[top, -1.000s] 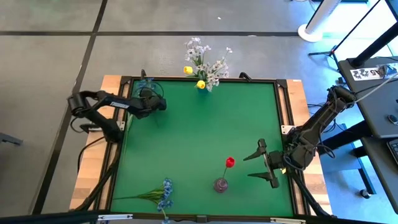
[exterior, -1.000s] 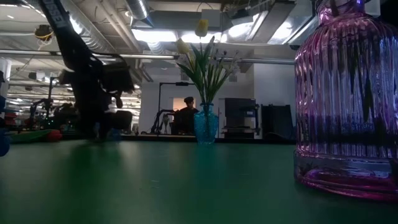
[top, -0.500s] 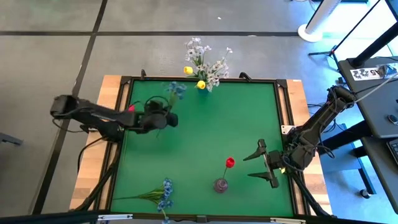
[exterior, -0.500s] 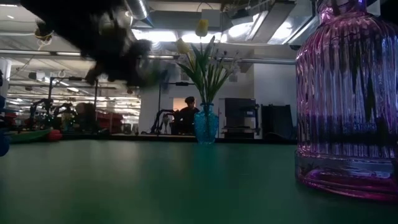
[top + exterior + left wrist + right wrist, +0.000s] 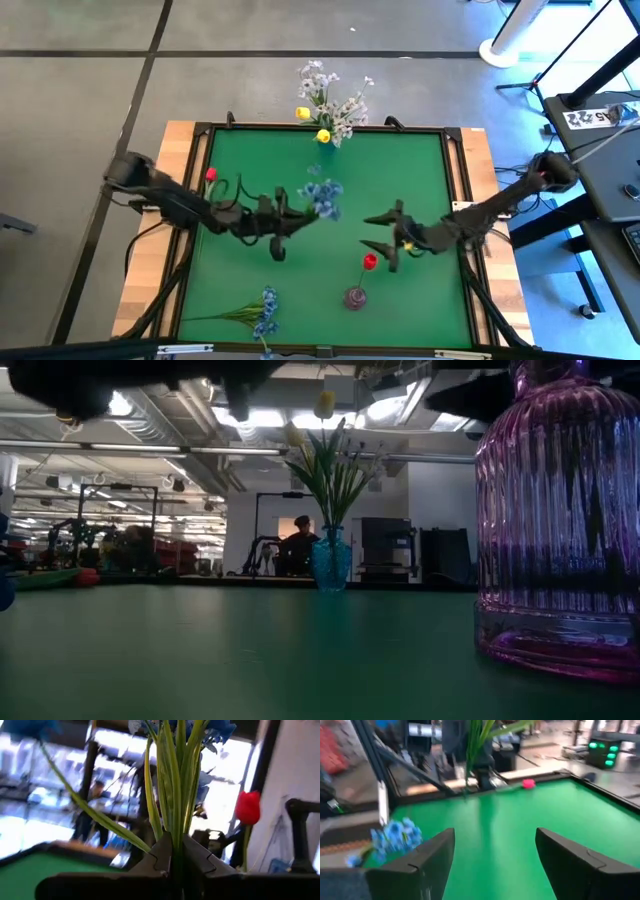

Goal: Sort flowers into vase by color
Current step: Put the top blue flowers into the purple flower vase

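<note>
While pinched at the stem by the left hand (image 5: pixel 283 222), a blue flower (image 5: pixel 322 196) is carried over the middle of the green tabletop (image 5: pixel 300 280), long axis running from the hand toward the right arm, bloom leading. Blue vase (image 5: pixel 331 559), far edge: white sprigs (image 5: pixel 335 95) and yellow buds (image 5: pixel 322 135) held upright. Purple vase (image 5: pixel 355 297), near edge: one red bud (image 5: pixel 369 261). Second blue flower (image 5: pixel 262 312) laid flat at the near edge. Right hand (image 5: pixel 378 238) spread, beside the red bud. Against half a second earlier, both hands are recorded nearer the centre.
</note>
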`<act>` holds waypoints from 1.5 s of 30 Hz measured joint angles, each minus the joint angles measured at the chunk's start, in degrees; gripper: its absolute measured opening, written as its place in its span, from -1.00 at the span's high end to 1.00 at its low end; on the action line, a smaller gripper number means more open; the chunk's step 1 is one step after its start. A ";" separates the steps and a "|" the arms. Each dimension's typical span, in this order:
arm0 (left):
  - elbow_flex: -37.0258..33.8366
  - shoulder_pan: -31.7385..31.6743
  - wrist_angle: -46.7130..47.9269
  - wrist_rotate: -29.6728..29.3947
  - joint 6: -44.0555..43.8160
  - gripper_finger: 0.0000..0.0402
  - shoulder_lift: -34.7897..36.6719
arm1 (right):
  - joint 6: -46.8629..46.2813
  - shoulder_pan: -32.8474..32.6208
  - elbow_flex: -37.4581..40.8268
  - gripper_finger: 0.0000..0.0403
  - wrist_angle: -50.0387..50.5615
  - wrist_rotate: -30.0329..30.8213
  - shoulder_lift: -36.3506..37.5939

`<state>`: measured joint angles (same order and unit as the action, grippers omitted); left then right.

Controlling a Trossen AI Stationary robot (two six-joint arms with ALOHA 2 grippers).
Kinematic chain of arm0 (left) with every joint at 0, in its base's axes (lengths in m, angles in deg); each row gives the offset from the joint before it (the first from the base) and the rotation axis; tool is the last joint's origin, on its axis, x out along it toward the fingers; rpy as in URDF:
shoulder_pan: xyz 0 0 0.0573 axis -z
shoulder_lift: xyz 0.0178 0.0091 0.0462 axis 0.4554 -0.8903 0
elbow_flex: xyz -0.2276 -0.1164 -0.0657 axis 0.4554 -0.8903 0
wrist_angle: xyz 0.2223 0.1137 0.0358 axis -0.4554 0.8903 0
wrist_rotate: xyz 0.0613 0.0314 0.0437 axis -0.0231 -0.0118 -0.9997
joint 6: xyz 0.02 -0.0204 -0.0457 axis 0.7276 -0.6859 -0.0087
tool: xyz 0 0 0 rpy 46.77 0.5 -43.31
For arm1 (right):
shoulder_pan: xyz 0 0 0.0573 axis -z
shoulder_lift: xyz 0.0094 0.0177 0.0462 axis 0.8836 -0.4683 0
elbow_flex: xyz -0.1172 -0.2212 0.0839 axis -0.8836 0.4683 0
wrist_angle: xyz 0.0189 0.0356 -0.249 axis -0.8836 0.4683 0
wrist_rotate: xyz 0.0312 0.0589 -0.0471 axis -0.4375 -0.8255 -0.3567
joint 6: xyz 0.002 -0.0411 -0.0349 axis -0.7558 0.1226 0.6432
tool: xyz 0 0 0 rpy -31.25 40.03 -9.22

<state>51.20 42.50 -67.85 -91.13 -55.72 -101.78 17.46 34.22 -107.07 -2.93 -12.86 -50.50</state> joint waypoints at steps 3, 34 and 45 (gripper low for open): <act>0.00 -1.20 -13.84 2.84 2.36 0.92 -8.26 | 2.41 3.76 0.00 -0.38 -12.62 -7.12 -5.28; 11.30 -5.76 -12.07 7.77 3.65 0.78 -21.93 | 9.63 11.76 -3.58 0.89 -28.53 -11.94 -11.88; 11.30 2.51 29.06 7.50 8.16 0.38 -2.33 | 21.50 -1.31 -3.58 0.95 -1.96 -3.19 11.01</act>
<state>62.50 45.00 -38.80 -83.63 -47.56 -104.11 38.96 32.92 -110.65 -4.89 -16.05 -39.49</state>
